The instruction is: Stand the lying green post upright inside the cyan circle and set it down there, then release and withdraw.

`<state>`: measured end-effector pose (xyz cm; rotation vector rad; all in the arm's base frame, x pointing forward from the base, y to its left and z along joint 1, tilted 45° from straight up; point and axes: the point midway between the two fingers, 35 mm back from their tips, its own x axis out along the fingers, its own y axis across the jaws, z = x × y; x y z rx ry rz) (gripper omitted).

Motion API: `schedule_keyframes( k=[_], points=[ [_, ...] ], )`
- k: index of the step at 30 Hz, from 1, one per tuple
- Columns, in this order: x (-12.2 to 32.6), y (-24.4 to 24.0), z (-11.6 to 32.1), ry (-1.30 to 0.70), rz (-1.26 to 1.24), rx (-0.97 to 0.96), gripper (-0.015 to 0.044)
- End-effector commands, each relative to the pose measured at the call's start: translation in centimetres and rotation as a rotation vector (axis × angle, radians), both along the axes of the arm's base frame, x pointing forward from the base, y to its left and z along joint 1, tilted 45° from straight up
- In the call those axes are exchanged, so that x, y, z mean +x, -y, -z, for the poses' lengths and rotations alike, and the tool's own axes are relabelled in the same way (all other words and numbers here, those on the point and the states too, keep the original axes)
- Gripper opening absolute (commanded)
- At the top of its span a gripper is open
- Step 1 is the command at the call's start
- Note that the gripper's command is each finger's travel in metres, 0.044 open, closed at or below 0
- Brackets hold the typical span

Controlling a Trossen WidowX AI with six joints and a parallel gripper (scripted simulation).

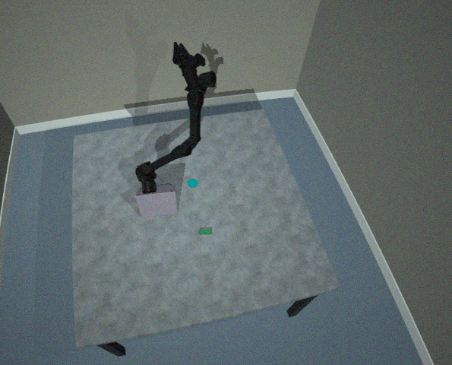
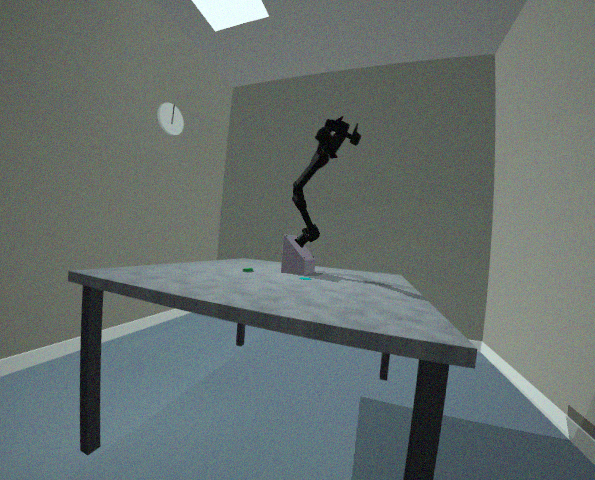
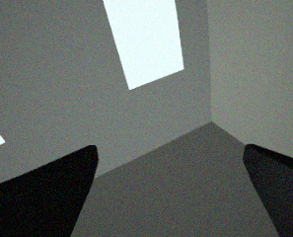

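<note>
My gripper (image 1: pixel 177 50) is raised high above the table (image 1: pixel 257 251), tipped upward, and my fingers are spread wide with nothing between them. In the wrist view I see only the ceiling, a bright light panel (image 3: pixel 141 20) straight ahead of me and a wall corner beyond my fingertips; one dark finger fills the lower left and the other the lower right. The post (image 1: pixel 205 231) lies flat on the table, far below me and well apart from my fingers, out beyond the arm's base (image 1: pixel 157 202). The circle (image 1: pixel 192 182) sits just beside that base, between me and the post, and well apart from the post. From the exterior view the post (image 2: pixel 247 269) and circle (image 2: pixel 305 279) are small marks on either side of the base (image 2: pixel 296 256), with my gripper (image 2: pixel 346 129) high above them.
</note>
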<state>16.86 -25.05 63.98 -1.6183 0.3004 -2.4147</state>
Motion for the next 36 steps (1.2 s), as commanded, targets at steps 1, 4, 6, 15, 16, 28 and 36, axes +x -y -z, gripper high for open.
schedule_keyframes(
  k=[1,4,6,15,16,28,36],
  points=[
    [0.0,0.0,0.0,-0.003,0.004,-0.001,0.0374],
    [-0.9,-0.4,-0.3,-0.033,0.070,-0.012,0.0295],
    [-3.2,-1.2,-1.1,-0.020,0.143,-0.034,0.0243],
    [-14.0,-7.8,-4.1,0.121,0.440,-0.152,0.0233],
    [-15.1,-8.7,-4.3,0.136,0.472,-0.166,0.0233],
    [-23.2,-22.7,-4.9,0.310,0.845,-0.362,0.0233],
    [-24.0,-33.2,-3.3,0.418,1.072,-0.520,0.0233]
  ],
)
